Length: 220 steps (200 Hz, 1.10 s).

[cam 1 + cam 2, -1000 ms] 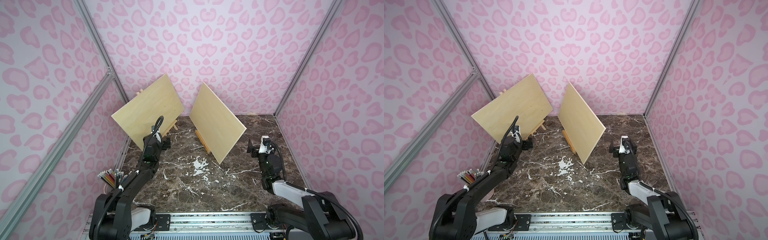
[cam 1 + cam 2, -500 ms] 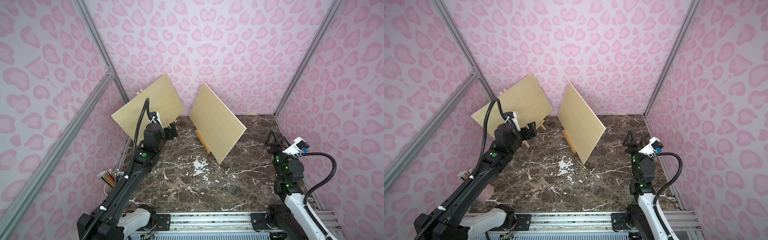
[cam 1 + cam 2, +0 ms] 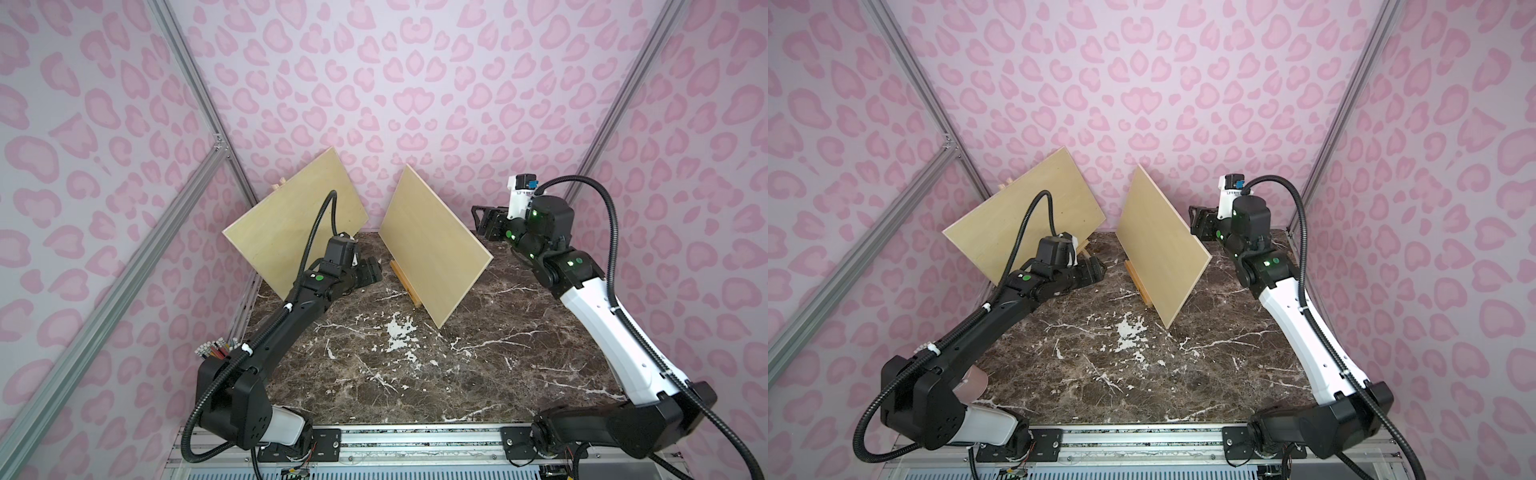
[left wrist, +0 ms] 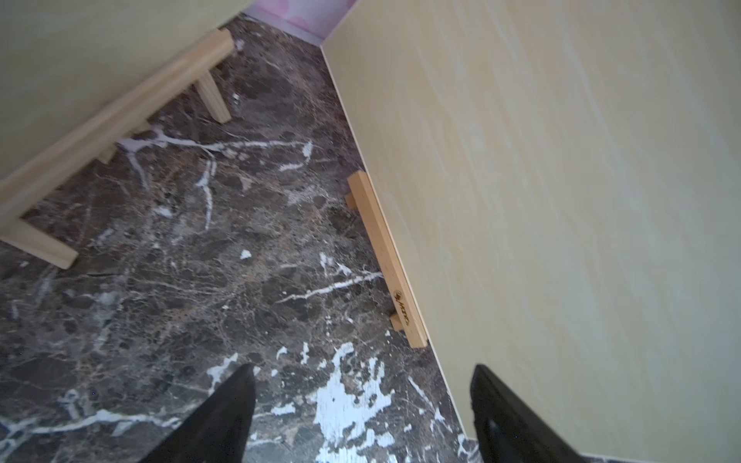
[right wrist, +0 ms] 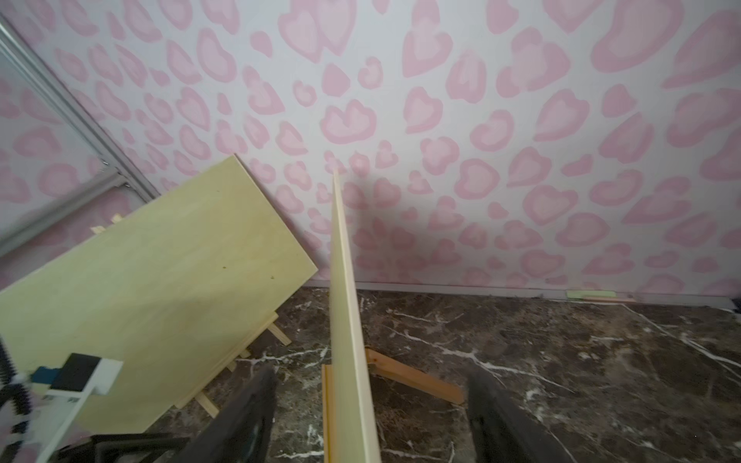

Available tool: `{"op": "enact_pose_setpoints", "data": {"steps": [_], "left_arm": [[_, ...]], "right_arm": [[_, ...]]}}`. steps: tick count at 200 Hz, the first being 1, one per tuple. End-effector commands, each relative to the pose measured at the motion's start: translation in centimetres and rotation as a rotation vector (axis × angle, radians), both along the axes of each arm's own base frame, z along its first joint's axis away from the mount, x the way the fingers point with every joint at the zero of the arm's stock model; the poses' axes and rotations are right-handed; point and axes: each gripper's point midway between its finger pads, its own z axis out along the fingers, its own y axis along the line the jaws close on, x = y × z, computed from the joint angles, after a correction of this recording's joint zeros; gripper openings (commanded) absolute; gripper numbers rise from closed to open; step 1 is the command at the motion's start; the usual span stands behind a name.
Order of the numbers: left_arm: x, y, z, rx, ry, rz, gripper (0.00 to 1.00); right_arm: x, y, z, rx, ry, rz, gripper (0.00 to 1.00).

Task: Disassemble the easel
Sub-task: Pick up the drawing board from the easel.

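Boards stand on two small easels on the marble table (image 3: 374, 374). Taking the back wall as 12 o'clock in both top views, the left board (image 3: 270, 232) leans back at about 10 o'clock, near the corner. It rests on the left easel (image 4: 120, 108), whose ledge and front legs show in the left wrist view. The right board (image 3: 432, 249) stands at about 12 o'clock, one end toward the wall. Its lower edge sits on the ledge of the right easel (image 3: 405, 282), and a back leg of that easel shows behind the board in the right wrist view.

The left gripper (image 3: 374, 269) hovers low between the boards, just in front of the left board's lower corner, pointing down and toward the back wall. Its fingers (image 4: 224, 413) are spread, with only bare marble between them, touching nothing.

The right gripper (image 3: 478, 222) is raised at about 1 o'clock, just beside the right board's upper edge, pointing toward the back wall. Its fingers (image 5: 248, 417) are spread too. In the right wrist view the board's thin edge runs between them with a clear gap on each side, so nothing is grasped.
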Motion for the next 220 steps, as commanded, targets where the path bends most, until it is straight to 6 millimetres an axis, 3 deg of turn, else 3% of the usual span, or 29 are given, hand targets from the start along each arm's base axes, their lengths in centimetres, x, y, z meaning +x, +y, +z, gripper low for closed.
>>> {"op": "enact_pose_setpoints", "data": {"steps": [1, 27, 53, 111, 114, 132, 157, 194, 220], "left_arm": [[-1.4, -0.1, -1.7, 0.019, 0.099, 0.013, 0.85], [-1.7, -0.7, -2.6, -0.001, 0.138, 0.015, 0.84], [-1.9, -1.6, -3.1, -0.037, 0.174, -0.009, 0.83], [-2.0, -2.1, -2.8, -0.055, 0.176, -0.029, 0.82], [-2.0, -2.2, -2.8, -0.058, 0.175, -0.034, 0.82], [-2.0, -2.5, -2.7, -0.068, 0.177, -0.049, 0.82], [-2.1, -3.0, -2.6, -0.083, 0.18, -0.077, 0.82], [-2.0, -3.2, -2.4, -0.088, 0.17, -0.092, 0.82], [-2.0, -3.5, -2.1, -0.097, 0.159, -0.112, 0.82]], "right_arm": [[0.4, -0.2, -4.0, -0.15, 0.173, 0.008, 0.7], [1.0, 0.7, -5.4, -0.184, 0.262, 0.048, 0.66], [0.1, 1.3, -6.1, -0.158, 0.267, 0.074, 0.65], [-5.4, 1.9, -1.8, 0.089, 0.049, 0.155, 0.69], [-5.6, 2.0, -3.0, 0.091, 0.068, 0.166, 0.7], [-6.4, 2.5, -4.5, 0.133, 0.07, 0.195, 0.7], [-6.7, 1.4, -7.4, 0.175, 0.049, 0.129, 0.68], [-7.3, -0.5, -7.6, 0.243, -0.104, 0.042, 0.65], [-7.5, -0.4, -8.2, 0.304, -0.19, 0.034, 0.59]]}}
